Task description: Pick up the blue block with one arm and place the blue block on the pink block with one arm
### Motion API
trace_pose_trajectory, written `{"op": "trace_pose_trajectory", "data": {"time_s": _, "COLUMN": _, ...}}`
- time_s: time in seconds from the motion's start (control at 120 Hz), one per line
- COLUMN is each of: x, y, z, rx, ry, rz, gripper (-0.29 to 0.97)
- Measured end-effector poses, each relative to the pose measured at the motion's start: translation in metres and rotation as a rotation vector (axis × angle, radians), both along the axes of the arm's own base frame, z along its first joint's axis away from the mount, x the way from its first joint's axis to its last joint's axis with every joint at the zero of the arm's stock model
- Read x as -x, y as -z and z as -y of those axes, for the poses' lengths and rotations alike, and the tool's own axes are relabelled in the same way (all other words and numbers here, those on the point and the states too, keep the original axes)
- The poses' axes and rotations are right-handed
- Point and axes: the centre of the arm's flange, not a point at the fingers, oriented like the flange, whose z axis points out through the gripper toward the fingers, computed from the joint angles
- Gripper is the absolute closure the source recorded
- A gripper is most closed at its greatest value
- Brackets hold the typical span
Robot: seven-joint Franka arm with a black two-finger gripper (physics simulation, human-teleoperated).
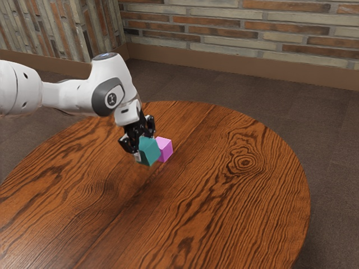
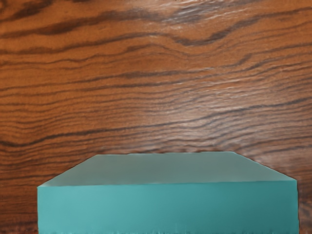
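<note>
The block called blue looks teal (image 1: pixel 149 151) and hangs just above the round wooden table (image 1: pixel 235 202), held in my black gripper (image 1: pixel 141 150), which is shut on it. The pink block (image 1: pixel 164 149) rests on the table directly beside the teal one, on the exterior view's right and partly hidden behind it. In the wrist view the teal block (image 2: pixel 168 195) sits large right under my hand, with wood grain beyond it.
The table edge curves around at the exterior view's right and top. A brick wall (image 1: pixel 241 28) and a brown floor lie beyond the table. My white arm (image 1: pixel 67 92) comes in from the exterior view's left.
</note>
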Motion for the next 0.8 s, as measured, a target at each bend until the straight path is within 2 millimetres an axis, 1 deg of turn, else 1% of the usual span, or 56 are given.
{"op": "trace_pose_trajectory", "data": {"time_s": 0.075, "x": -0.026, "y": -0.004, "z": -0.019, "rx": -0.009, "ry": -0.012, "rz": -0.009, "gripper": 0.39}}
{"op": "trace_pose_trajectory", "data": {"time_s": 0.117, "x": -0.040, "y": -0.004, "z": -0.027, "rx": -0.014, "ry": -0.013, "rz": -0.017, "gripper": 0.39}}
{"op": "trace_pose_trajectory", "data": {"time_s": 0.167, "x": -0.060, "y": 0.002, "z": -0.034, "rx": -0.014, "ry": -0.013, "rz": -0.029, "gripper": 0.39}}
{"op": "trace_pose_trajectory", "data": {"time_s": 0.208, "x": -0.075, "y": 0.013, "z": -0.038, "rx": -0.016, "ry": -0.008, "rz": -0.044, "gripper": 0.39}}
{"op": "trace_pose_trajectory", "data": {"time_s": 0.25, "x": -0.086, "y": 0.021, "z": -0.042, "rx": -0.020, "ry": -0.004, "rz": -0.059, "gripper": 0.39}}
{"op": "trace_pose_trajectory", "data": {"time_s": 0.275, "x": -0.091, "y": 0.023, "z": -0.045, "rx": -0.023, "ry": -0.003, "rz": -0.063, "gripper": 0.39}}
{"op": "trace_pose_trajectory", "data": {"time_s": 0.375, "x": -0.104, "y": 0.029, "z": -0.052, "rx": -0.033, "ry": 0.000, "rz": -0.078, "gripper": 0.39}}
{"op": "trace_pose_trajectory", "data": {"time_s": 0.433, "x": -0.115, "y": 0.038, "z": -0.054, "rx": -0.034, "ry": 0.004, "rz": -0.081, "gripper": 0.39}}
{"op": "trace_pose_trajectory", "data": {"time_s": 0.483, "x": -0.124, "y": 0.042, "z": -0.053, "rx": -0.032, "ry": 0.011, "rz": -0.075, "gripper": 0.39}}
{"op": "trace_pose_trajectory", "data": {"time_s": 0.533, "x": -0.130, "y": 0.040, "z": -0.051, "rx": -0.032, "ry": 0.019, "rz": -0.064, "gripper": 0.39}}
{"op": "trace_pose_trajectory", "data": {"time_s": 0.65, "x": -0.136, "y": 0.029, "z": -0.051, "rx": -0.035, "ry": 0.032, "rz": -0.046, "gripper": 0.38}}
{"op": "trace_pose_trajectory", "data": {"time_s": 0.8, "x": -0.137, "y": 0.038, "z": -0.042, "rx": -0.032, "ry": 0.058, "rz": -0.062, "gripper": 0.38}}
